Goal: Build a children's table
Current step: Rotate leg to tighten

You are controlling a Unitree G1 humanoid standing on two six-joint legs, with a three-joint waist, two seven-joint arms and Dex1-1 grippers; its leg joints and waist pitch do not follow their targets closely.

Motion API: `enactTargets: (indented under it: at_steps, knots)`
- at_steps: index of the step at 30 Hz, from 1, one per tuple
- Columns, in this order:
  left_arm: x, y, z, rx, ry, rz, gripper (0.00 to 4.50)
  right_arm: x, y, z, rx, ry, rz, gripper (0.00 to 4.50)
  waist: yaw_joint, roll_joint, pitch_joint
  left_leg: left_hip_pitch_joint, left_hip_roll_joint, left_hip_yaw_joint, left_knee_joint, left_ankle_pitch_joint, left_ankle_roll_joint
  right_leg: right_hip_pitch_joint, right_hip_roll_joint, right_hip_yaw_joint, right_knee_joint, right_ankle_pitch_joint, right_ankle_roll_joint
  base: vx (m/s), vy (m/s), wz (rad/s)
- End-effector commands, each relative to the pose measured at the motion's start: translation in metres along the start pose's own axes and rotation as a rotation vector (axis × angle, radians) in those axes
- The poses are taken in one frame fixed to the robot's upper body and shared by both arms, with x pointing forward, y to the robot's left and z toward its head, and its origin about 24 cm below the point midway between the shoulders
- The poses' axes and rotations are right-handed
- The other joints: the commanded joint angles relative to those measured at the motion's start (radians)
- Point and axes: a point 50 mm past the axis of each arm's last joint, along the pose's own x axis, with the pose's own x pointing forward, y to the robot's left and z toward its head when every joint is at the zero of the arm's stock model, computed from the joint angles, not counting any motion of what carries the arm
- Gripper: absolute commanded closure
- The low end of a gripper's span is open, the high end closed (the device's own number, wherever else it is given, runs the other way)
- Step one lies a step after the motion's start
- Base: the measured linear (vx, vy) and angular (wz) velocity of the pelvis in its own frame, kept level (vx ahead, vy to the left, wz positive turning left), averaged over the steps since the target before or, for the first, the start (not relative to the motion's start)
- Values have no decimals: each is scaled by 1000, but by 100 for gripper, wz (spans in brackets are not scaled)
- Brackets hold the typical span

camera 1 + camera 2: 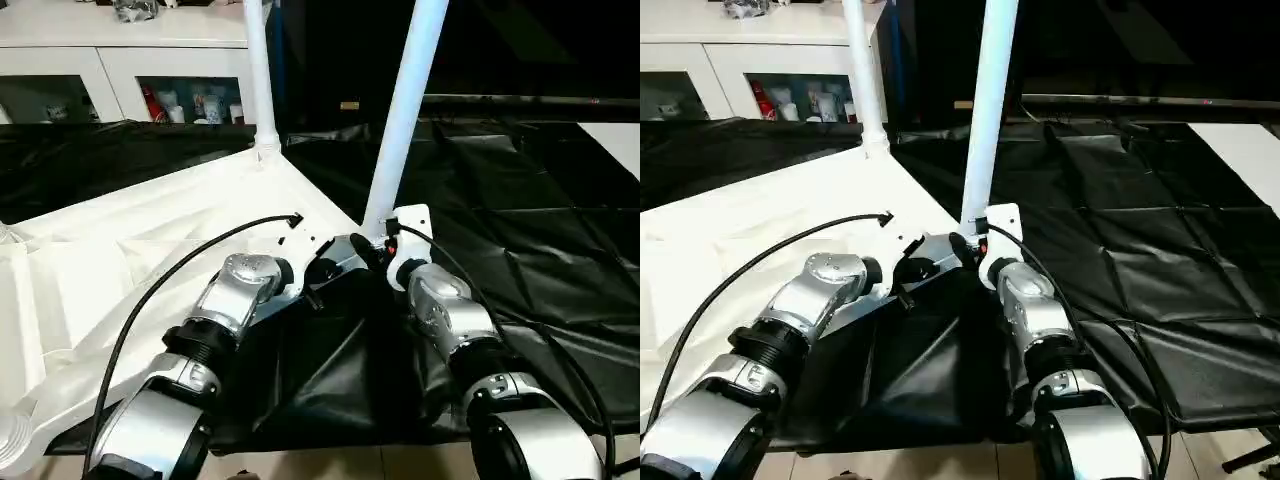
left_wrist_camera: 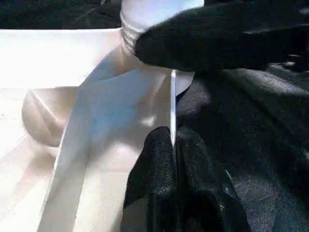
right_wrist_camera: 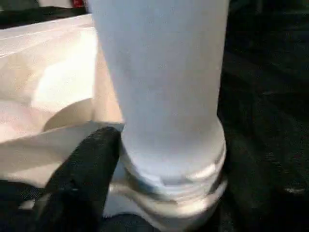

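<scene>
Two white legs already stand upright from the overturned tabletop (image 1: 150,240), which lies ribbed side up on a black sheet (image 1: 520,250), with a white cabinet (image 1: 120,70) well behind it. The far leg (image 1: 258,70) rises from the tabletop's far corner. The near leg (image 1: 405,110) rises from the right-hand corner, and both arms meet at its base. That corner is the landmark here.

The right gripper (image 3: 145,193) sits at the foot of the near leg, one black finger (image 3: 82,174) touching its threaded collar (image 3: 193,188); its other finger is hidden, so whether the pincer is apart or clamped on the leg cannot be told. The left gripper (image 2: 174,159) is pressed together on the tabletop's thin edge just beside that corner, steadying it.

The step in hand looks like screwing the near leg home. Doing it well likely means keeping the leg upright, turning evenly, and holding the tabletop still.
</scene>
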Motion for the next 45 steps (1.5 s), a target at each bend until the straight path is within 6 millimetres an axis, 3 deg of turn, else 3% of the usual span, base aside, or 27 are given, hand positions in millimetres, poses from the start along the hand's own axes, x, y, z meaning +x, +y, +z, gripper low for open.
enactTargets:
  at_steps: [1,5,11,21,22,29,33,36,38,41,42,45]
  knots:
    - [0,-3,6,6,-76,-40,450,4,21,-1,-60,21,172,69,4,-11,-66,4,20,-4,-63,-241,42,54,-62,49,-88,-296,-162,0,0,0]
    - [-11,0,1,42,-79,-114,450,-6,3,4,-128,38,251,32,2,-11,-65,2,21,-3,-61,-242,56,56,-62,49,-87,-292,-173,0,0,0]
    - [-31,1,-5,58,-103,-264,450,-25,-15,13,-179,44,414,32,7,-5,-67,4,28,-2,-59,-223,63,55,-59,48,-78,-247,-202,0,0,0]
    - [-42,0,-15,61,-80,-331,450,-34,-12,6,-229,93,557,32,16,-6,-67,6,28,-1,-59,-233,53,53,-60,49,-78,-264,-203,0,0,0]
    - [-42,0,-15,60,-80,-331,450,-35,-12,6,-231,97,563,56,17,-5,-67,6,27,-1,-59,-233,52,53,-60,50,-79,-267,-202,0,0,0]
    - [-43,1,-15,58,-82,-319,450,-33,-10,5,-213,89,553,108,19,-5,-67,8,28,-1,-60,-232,48,51,-60,50,-79,-281,-193,0,0,0]
    - [-38,2,-13,51,-91,-275,450,-29,-9,-2,-174,90,463,144,17,-6,-66,9,27,-2,-61,-237,42,50,-60,50,-80,-285,-192,0,0,0]
    - [-27,1,-9,41,-92,-201,450,-22,-7,-13,-159,103,296,163,15,-7,-64,9,25,-2,-63,-243,29,47,-61,52,-84,-320,-177,0,0,0]
    - [-22,1,-8,35,-78,-162,450,-18,-7,-15,-130,100,221,169,14,-9,-65,9,25,-5,-65,-248,19,50,-63,51,-86,-340,-164,0,0,0]
    - [-9,2,-4,-4,-43,-38,450,-10,-4,-21,-33,103,46,176,9,-9,-63,18,22,-3,-66,-267,8,43,-60,52,-93,-365,-155,0,0,0]
    - [-1,1,-2,-32,-32,16,450,-5,0,-22,20,107,-38,176,7,-2,-63,15,21,-5,-66,-264,5,45,-62,52,-90,-365,-156,0,0,0]
    - [9,-3,4,-41,-33,62,450,3,11,-22,42,113,-119,177,7,-3,-65,13,21,-5,-66,-267,3,47,-62,51,-94,-356,-148,0,0,0]
